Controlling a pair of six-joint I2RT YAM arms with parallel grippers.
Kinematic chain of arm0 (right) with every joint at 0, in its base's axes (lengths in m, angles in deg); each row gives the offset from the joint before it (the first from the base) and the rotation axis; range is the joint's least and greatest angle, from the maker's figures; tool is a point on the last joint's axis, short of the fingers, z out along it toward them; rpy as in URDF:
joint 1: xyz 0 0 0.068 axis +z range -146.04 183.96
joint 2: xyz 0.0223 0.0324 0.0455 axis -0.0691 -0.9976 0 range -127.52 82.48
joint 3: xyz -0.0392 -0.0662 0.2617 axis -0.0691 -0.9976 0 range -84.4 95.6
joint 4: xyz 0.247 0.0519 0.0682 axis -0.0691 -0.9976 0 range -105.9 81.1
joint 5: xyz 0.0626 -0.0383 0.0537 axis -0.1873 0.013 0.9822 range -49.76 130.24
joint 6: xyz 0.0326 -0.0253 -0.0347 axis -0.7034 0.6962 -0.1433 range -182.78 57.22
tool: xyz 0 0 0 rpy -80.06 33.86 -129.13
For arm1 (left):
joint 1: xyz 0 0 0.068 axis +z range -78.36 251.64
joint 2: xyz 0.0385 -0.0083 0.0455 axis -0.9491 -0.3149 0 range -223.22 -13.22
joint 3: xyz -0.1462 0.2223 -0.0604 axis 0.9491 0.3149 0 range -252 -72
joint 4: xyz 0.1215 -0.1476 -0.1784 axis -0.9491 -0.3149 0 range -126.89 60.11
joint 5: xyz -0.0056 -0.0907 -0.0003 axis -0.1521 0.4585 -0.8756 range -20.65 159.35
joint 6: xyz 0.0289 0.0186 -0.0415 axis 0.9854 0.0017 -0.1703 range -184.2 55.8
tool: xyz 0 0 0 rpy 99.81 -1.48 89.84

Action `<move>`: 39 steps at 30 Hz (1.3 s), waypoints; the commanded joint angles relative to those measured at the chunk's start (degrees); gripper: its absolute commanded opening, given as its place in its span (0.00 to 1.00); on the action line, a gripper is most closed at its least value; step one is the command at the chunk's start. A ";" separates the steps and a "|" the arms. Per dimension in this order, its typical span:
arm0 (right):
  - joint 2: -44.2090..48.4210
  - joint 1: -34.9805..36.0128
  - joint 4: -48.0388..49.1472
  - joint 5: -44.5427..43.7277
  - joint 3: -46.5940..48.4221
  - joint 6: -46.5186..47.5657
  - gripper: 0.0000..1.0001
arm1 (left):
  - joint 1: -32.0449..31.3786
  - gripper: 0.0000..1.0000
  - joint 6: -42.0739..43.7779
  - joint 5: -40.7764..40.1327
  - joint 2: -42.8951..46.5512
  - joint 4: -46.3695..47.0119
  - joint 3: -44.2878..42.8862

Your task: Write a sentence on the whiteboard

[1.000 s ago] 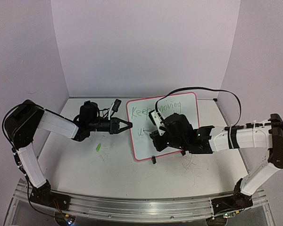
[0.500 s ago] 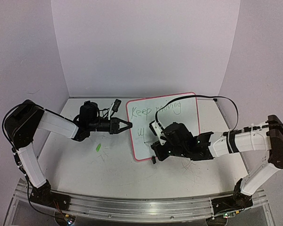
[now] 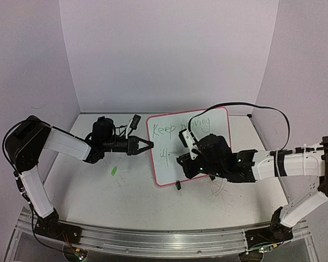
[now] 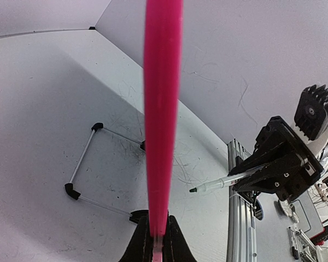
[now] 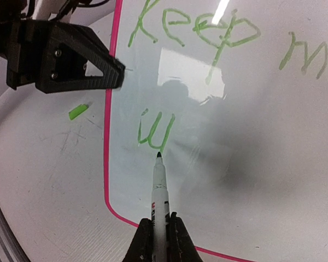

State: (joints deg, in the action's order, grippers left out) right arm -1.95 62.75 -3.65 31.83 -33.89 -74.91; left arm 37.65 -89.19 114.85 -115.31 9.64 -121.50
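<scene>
When you look from the top camera, you find the whiteboard (image 3: 163, 172) propped up on the table (image 3: 98, 191), between your two arms. Your left gripper (image 3: 148, 145) is clenched on the left edge of the whiteboard, and its wrist view shows the pink frame (image 4: 163, 109) pinched between the two fingers (image 4: 139, 245). Your right gripper (image 5: 157, 224) is in front of the whiteboard, closed around a pen (image 5: 159, 191). The pen tip is at the foot of the last green stroke, in the lower left part of the whiteboard (if it really touches the surface, I cannot tell). The sentence (image 5: 199, 30) reads "Keep mo" on the upper line in the right wrist view, and the second line has only a letter like "u" or "w". Left of the whiteboard, a small green piece (image 3: 113, 171) lies on the table. Two black feet show under the lower edge of the whiteboard.
</scene>
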 commanded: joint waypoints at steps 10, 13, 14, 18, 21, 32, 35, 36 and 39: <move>-3.16 -0.96 3.26 -3.45 5.37 1.58 0.00 | 0.25 0.00 2.05 0.19 1.53 0.01 -1.48; -3.86 -1.26 3.36 -3.78 5.97 1.56 0.00 | 0.25 0.00 2.13 0.13 1.61 0.00 -1.46; -4.01 -1.38 3.36 -3.80 6.04 1.52 0.00 | 0.25 0.00 2.16 0.15 1.62 -0.02 -1.50; -4.55 -1.89 3.36 -3.58 6.27 1.32 0.00 | 0.25 0.00 2.23 0.13 1.62 -0.07 -1.57; -4.99 -2.13 3.36 -3.02 6.38 1.18 0.00 | 0.23 0.00 2.29 0.16 1.62 -0.18 -1.57; -5.57 -2.31 3.33 -3.51 6.64 0.86 0.00 | 0.25 0.00 2.43 0.26 1.81 -0.44 -1.57; -5.03 -2.36 3.04 -4.86 6.21 0.31 0.00 | 0.25 0.00 2.49 0.09 1.82 -0.54 -1.45; -4.83 -2.43 2.88 -5.32 6.10 0.14 0.00 | 0.25 0.00 2.50 0.08 1.85 -0.59 -1.46; -4.18 -2.45 2.35 -6.00 5.42 -0.12 0.00 | 0.25 0.00 2.58 0.07 1.72 -0.57 -1.60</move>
State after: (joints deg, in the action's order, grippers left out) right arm -6.67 60.86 -2.05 29.19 -29.63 -73.98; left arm 37.65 -89.02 114.83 -115.29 9.27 -121.50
